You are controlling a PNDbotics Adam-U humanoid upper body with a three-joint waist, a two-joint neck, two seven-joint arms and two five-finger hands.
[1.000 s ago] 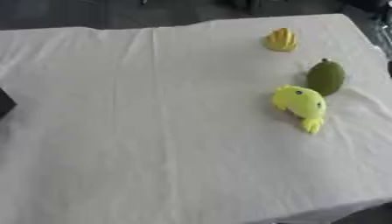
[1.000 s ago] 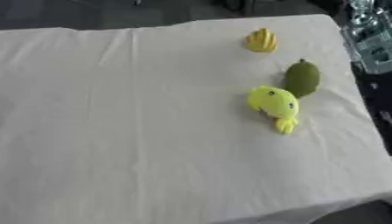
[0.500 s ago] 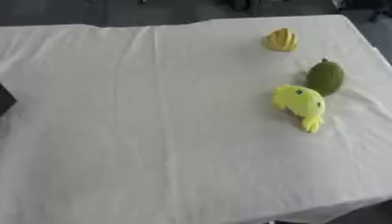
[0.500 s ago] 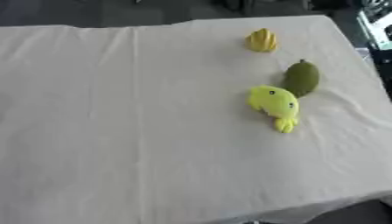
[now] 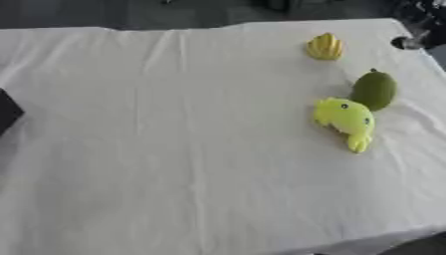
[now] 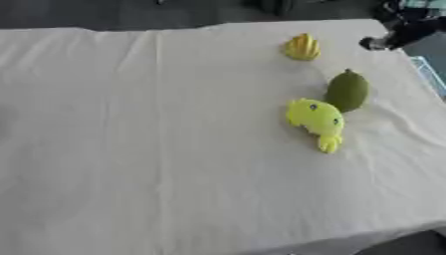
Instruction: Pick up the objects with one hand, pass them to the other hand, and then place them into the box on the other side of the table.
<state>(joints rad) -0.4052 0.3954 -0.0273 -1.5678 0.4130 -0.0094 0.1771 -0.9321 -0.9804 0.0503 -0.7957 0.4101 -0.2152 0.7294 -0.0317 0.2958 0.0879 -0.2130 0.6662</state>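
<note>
Nothing appears to be done yet: all three things are lying on the right side of the counter (image 5: pixel 174 149), which is draped in a white cloth. A small yellow ribbed fruit (image 5: pixel 324 47) is sitting farthest away, a green fruit (image 5: pixel 374 90) is resting nearer, and a yellow-green plush toy (image 5: pixel 347 119) is lying just beside it, touching or nearly so. At the far right corner the right hand (image 6: pixel 393 31) is showing as a dark shape, well apart from the fruit; whether its fingers are apart or together cannot be told. The left hand is showing nowhere. A dark corner at the left edge (image 5: pixel 7 110) may be the box. Every pick-up, hand-over and placement is still waiting.
</note>
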